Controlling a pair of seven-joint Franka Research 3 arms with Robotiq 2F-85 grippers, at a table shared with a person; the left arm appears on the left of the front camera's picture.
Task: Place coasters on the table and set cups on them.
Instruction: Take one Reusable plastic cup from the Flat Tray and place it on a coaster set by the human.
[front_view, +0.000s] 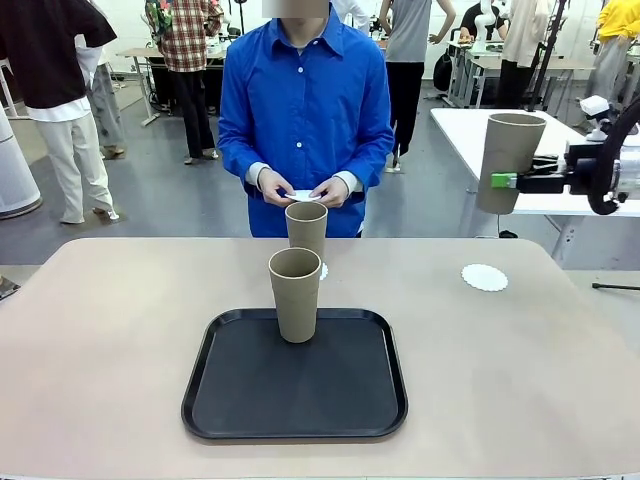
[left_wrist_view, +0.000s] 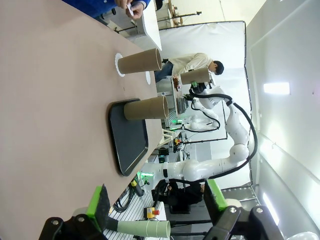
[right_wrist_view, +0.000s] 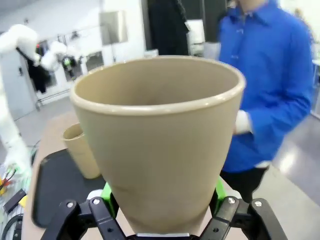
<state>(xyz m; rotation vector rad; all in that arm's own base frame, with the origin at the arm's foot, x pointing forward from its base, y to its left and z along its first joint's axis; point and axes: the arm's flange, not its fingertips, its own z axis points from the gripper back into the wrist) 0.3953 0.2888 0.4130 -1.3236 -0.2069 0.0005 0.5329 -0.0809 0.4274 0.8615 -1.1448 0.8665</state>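
Left jaws apart, empty. Bench (front_view: 100, 340) centre: one cup (front_view: 296, 295) upright on black tray (front_view: 293, 425); behind it, second cup (front_view: 306, 228) on a coaster (front_view: 323, 271). Person's hands (front_view: 272, 186) hold another coaster (front_view: 303, 195). Bare coaster (front_view: 485, 277) lies right; right jaws clamp third cup (front_view: 510, 160) aloft.

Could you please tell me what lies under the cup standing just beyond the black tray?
A white coaster: its scalloped edge peeks out beside the cup, on the table. The rest is hidden by that cup and the nearer cup on the tray.
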